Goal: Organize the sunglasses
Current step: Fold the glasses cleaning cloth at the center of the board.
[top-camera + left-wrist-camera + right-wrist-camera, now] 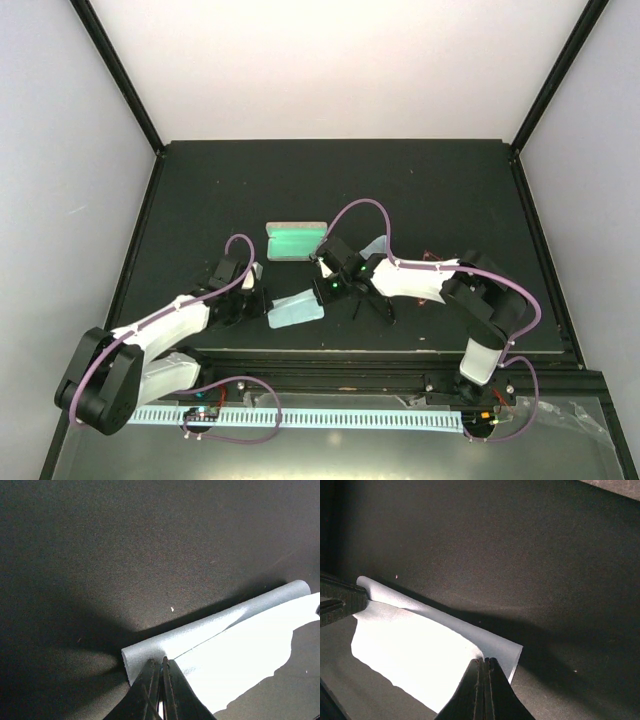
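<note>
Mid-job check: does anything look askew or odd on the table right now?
The light blue cloth is not lying flat: one long edge is rolled over on itself, with the left gripper and right gripper each shut on an opposite end. Nothing looks spilled or damaged.

Pale blue cloth (240, 645) soft, matt; table (125, 555) matt, perhaps felt.

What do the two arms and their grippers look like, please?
The left arm and right arm have white shells, black joints and a looping purple cable each. Their fingers are black, slim and tapered. A small green light glows near the right wrist.
</note>
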